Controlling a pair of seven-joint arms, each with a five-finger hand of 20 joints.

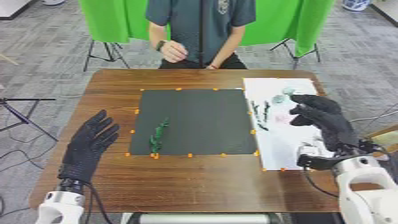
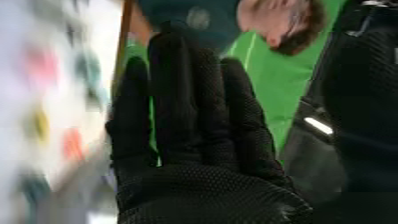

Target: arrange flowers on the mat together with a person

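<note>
Brown wooden surface [image 1: 200, 192], with green cloth [image 1: 102, 20] beyond; the green sprig [image 1: 159, 135] on the dark mat [image 1: 204, 120], toward its left side, should prove light, springy at the stem and soft in leaf; a gentle pinch low on the stem would spare the foliage; form slender, slightly bent, leafy along its length; right hand [image 1: 327, 119] and left hand [image 1: 83, 150] both empty, fingers extended, uncurled.

- And looking for lettering now, folks: no word, number or sign can be read here!
- Over to the dark shirt [image 1: 183, 12] beyond the table [image 1: 191, 186], where a small pale badge [image 1: 223, 6] sits on the chest, its details too small to tell.
</note>
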